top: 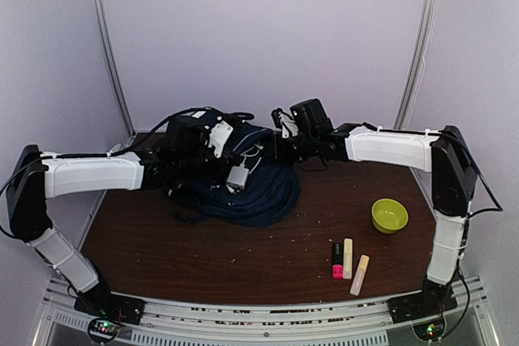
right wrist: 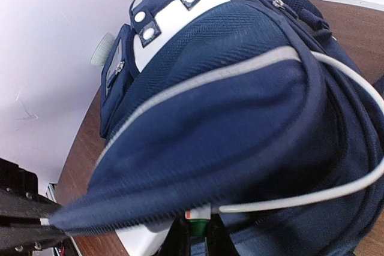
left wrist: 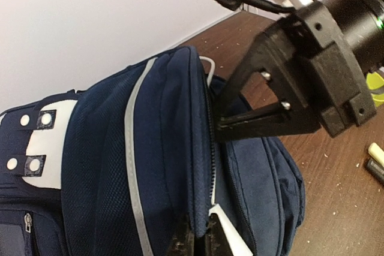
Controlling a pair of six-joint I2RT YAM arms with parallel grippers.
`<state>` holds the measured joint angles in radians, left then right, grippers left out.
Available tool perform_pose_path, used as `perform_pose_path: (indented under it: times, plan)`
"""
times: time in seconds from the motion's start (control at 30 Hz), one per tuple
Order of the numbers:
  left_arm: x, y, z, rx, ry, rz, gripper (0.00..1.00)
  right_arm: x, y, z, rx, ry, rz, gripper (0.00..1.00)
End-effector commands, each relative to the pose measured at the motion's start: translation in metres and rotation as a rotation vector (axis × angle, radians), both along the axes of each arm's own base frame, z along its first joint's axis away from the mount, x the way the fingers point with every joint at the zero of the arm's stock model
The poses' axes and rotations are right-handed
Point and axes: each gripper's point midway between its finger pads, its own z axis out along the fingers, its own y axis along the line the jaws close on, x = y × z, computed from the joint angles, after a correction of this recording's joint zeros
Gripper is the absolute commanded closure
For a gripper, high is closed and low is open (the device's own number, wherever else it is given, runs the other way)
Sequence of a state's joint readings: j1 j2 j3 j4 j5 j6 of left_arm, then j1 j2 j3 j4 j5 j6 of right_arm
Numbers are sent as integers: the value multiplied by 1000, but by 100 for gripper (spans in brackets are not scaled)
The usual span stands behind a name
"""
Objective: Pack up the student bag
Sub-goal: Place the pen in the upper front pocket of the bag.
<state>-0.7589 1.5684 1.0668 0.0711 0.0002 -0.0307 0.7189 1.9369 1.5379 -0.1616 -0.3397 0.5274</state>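
- student bag (top: pixel 251 188) lies slumped toward the back of the dark wood surface (top: pixel 243 257), between the two arms, with its white snap patch facing the left wrist view
- left hand (left wrist: pixel 200 237): jaws pinched together on the bag's zippered rim, with fabric caught between the tips
- right hand (left wrist: pixel 219 128): fingers drawn nearly together and clamped on a small white and green thing at the bag's opening
- rim fabric is held by the left hand only
- green bowl (top: pixel 389 215) and three marker pens (top: pixel 348 258) sit at the right front, well apart from the bag
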Motion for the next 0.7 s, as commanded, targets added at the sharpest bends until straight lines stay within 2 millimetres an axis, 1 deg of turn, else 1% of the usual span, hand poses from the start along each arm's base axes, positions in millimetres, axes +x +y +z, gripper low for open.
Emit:
perform_pose_path:
  times: [0.0,0.07,0.17,0.2,0.27,0.3,0.33,0.43,0.5,0.6,0.67]
  plan:
    - [2,-2,50,-59,-138,-37,100,5,29,29,54,-40,32,98]
    - [1,-3,59,-76,-153,-46,100,12,41,28,63,-49,28,98]
    - [-1,-4,65,-90,-162,-56,100,22,59,16,95,-22,16,97]
    - [-2,-3,66,-92,-163,-55,100,25,63,17,114,-19,8,97]
    - [-2,-1,64,-91,-157,-46,100,32,66,9,126,-11,-17,96]
    - [-2,0,63,-90,-153,-39,100,35,65,9,128,-20,-32,93]
    - [-2,2,61,-87,-150,-32,100,37,64,7,123,-23,-45,89]
    - [2,7,50,-81,-126,6,100,37,60,4,96,-28,-51,80]
    - [9,12,42,-83,-93,42,100,34,55,4,79,-29,-49,74]
    - [17,16,32,-85,-52,77,100,26,45,6,63,-32,-45,68]
    - [20,16,28,-87,-39,85,100,19,39,13,55,-45,-32,64]
